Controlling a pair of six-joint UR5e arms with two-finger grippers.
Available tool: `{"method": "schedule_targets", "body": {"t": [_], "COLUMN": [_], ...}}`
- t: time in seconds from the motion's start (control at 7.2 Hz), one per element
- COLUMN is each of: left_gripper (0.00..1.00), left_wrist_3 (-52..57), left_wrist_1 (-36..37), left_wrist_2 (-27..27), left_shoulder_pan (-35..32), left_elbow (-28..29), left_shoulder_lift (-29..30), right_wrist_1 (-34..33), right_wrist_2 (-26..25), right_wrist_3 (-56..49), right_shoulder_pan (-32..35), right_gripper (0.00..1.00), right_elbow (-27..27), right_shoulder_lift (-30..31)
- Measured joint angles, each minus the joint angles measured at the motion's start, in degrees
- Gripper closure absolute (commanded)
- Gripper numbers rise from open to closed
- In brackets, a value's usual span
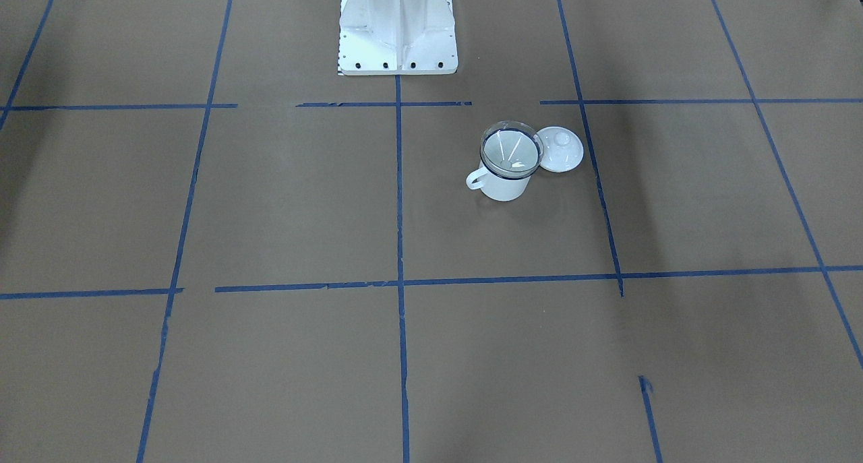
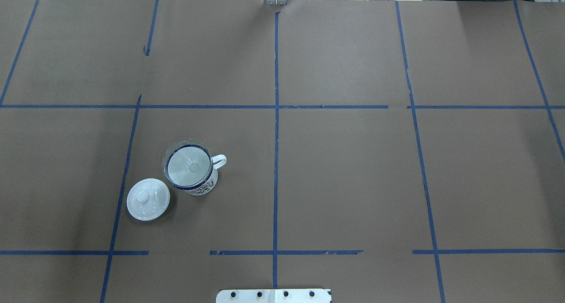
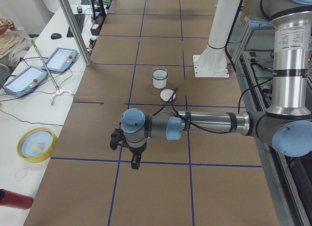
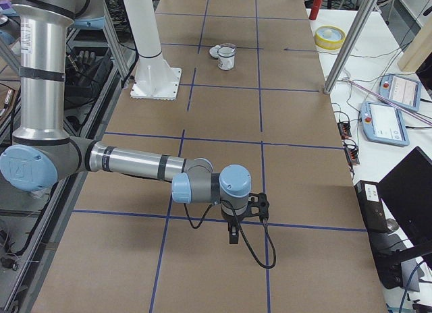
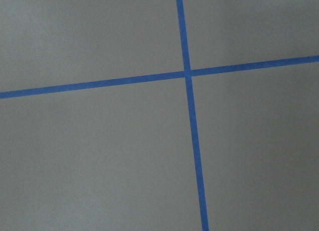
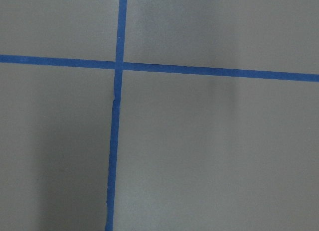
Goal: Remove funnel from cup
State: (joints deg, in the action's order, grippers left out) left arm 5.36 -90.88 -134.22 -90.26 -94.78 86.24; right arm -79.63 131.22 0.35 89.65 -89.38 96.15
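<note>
The clear funnel (image 2: 188,165) sits in the white enamel cup (image 2: 201,185) with the dark blue rim, on the robot's left half of the table. Both show in the front view, funnel (image 1: 511,151) in cup (image 1: 504,185), in the left side view (image 3: 160,78) and far off in the right side view (image 4: 227,57). The left gripper (image 3: 135,162) hangs above the table far from the cup, at the table's left end. The right gripper (image 4: 233,235) hangs at the right end. Both show only in side views, so I cannot tell whether they are open or shut.
A white round lid with a knob (image 2: 148,199) lies right beside the cup, also in the front view (image 1: 559,149). The robot's white base (image 1: 398,28) stands at the table's edge. Blue tape lines grid the brown table. Both wrist views show only table and tape.
</note>
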Motion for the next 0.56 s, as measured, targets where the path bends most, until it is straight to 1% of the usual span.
{"method": "schedule_targets", "body": {"t": [0.56], "left_gripper": [0.0], "left_wrist_3": [0.22], "left_wrist_1": [-0.11], "left_wrist_2": [0.45], "left_shoulder_pan": [0.3], "left_elbow": [-0.7], "left_shoulder_lift": [-0.03], "right_wrist_1": [0.0], "right_wrist_2": [0.0], "right_wrist_3": [0.0], "right_shoulder_pan": [0.0], "right_gripper": [0.0], "right_elbow": [0.0], "right_shoulder_lift": [0.0]}}
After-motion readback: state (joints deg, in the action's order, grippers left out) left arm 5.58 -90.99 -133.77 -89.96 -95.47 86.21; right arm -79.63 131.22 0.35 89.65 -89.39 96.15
